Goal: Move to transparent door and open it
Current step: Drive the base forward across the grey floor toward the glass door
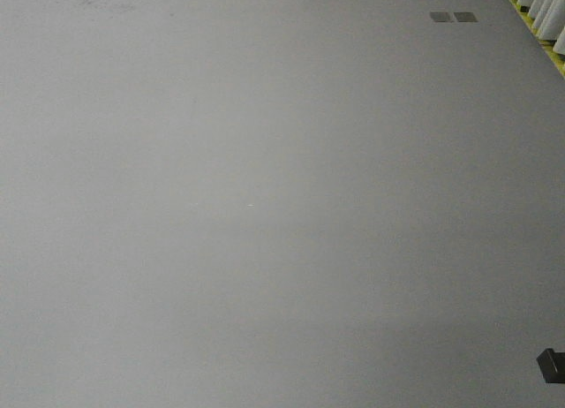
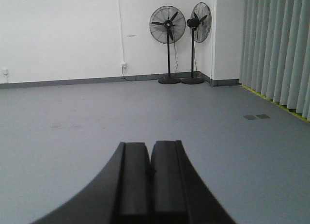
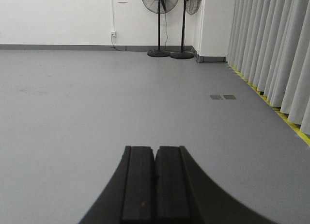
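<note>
**Control:** What have you got on the grippers?

**Operator:** On the left wrist camera I see the left gripper (image 2: 150, 149) with its two black fingers pressed flat together. There is only a thin seam between them and nothing caught in it. The right gripper (image 3: 155, 153) reads the same on its own camera: jaws closed on each other, empty.

**Control:** And the transparent door?

**Operator:** It is on none of my three feeds, so I cannot tell you where it stands. The front camera gives me plain grey floor (image 1: 265, 205) and a pair of small dark floor plates (image 1: 453, 17) near the top right. The foot of a pale pleated curtain (image 1: 543, 6) fills the top right corner. There is also a small dark block (image 1: 551, 366) at the lower right edge that I cannot identify.

**Control:** What lies ahead of the wrists?

**Operator:** Both look along the floor to a white wall (image 2: 58, 35) with a grey skirting at its base. In the far corner a first fan (image 2: 167, 25) and a second fan (image 2: 200, 21), both black pedestal types, stand side by side. A wall socket (image 2: 123, 65) sits low on the wall just beside them. The curtain runs down the right side above a yellow line (image 3: 286, 118) on the floor, and the floor plates lie near it
</note>
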